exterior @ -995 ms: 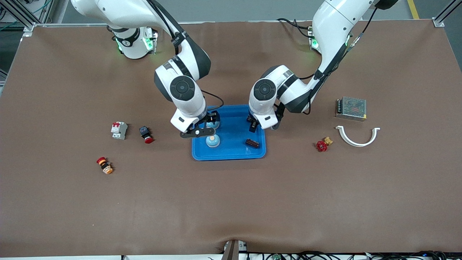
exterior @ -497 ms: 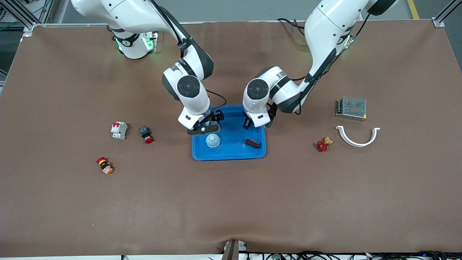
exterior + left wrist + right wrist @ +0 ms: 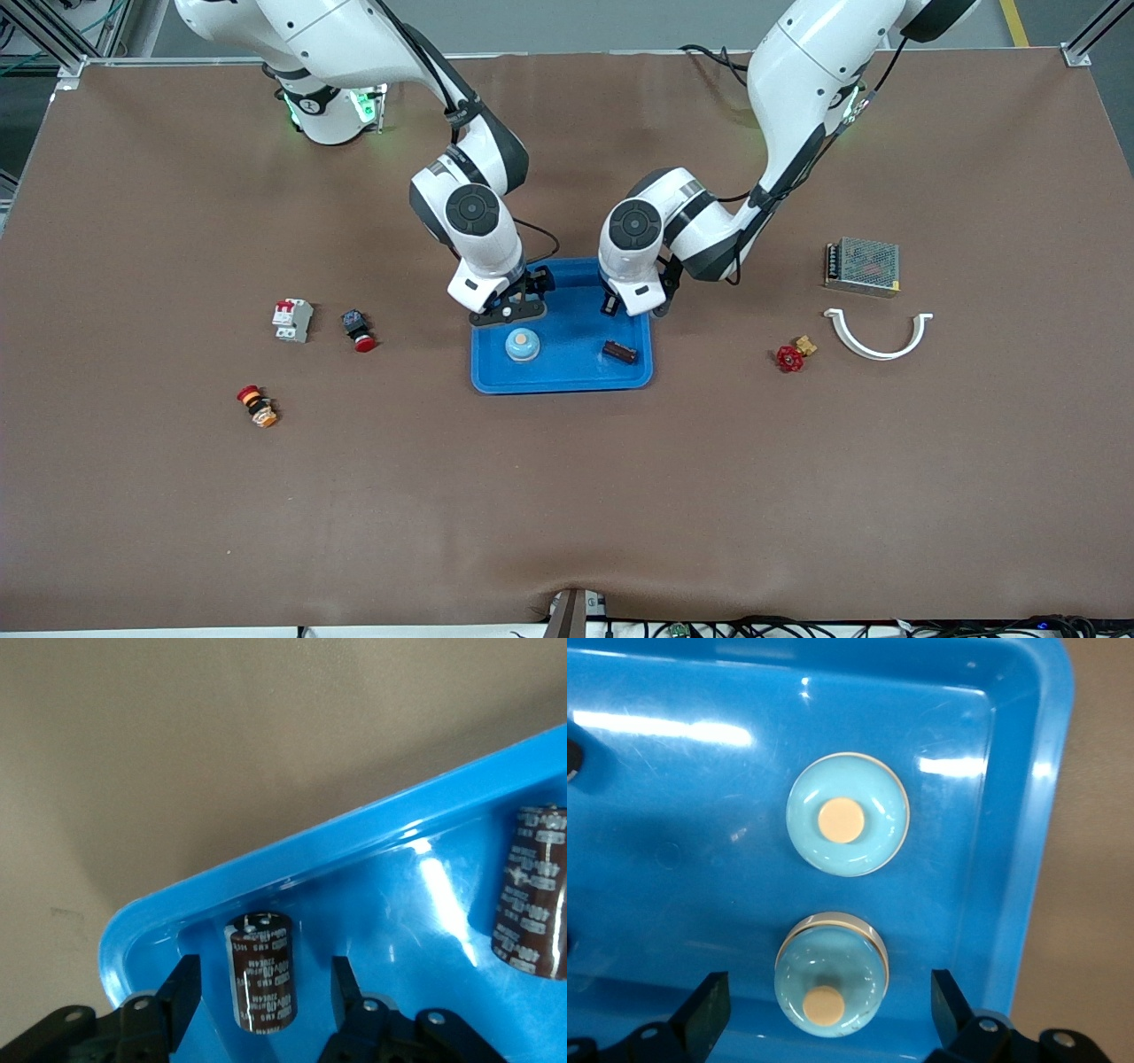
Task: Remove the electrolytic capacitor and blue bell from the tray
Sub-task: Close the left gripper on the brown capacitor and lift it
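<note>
Both arms reached in from their bases, elbows bent, wrists pointing down. Left end effector (image 3: 617, 304) hung low, fingers (image 3: 182, 992) apart, nothing gripped between them. Right end effector (image 3: 514, 301) also hung low, fingers (image 3: 709, 1005) spread wide and empty.

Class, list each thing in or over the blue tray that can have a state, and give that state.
left gripper: open, straddling the first capacitor, not touching.
right gripper: open, straddling the first bell, not touching.
first capacitor: in the blue tray, ungripped.
second capacitor: in the tray, free.
first bell: in the tray, button up.
second bell: in the tray, button up.
</note>
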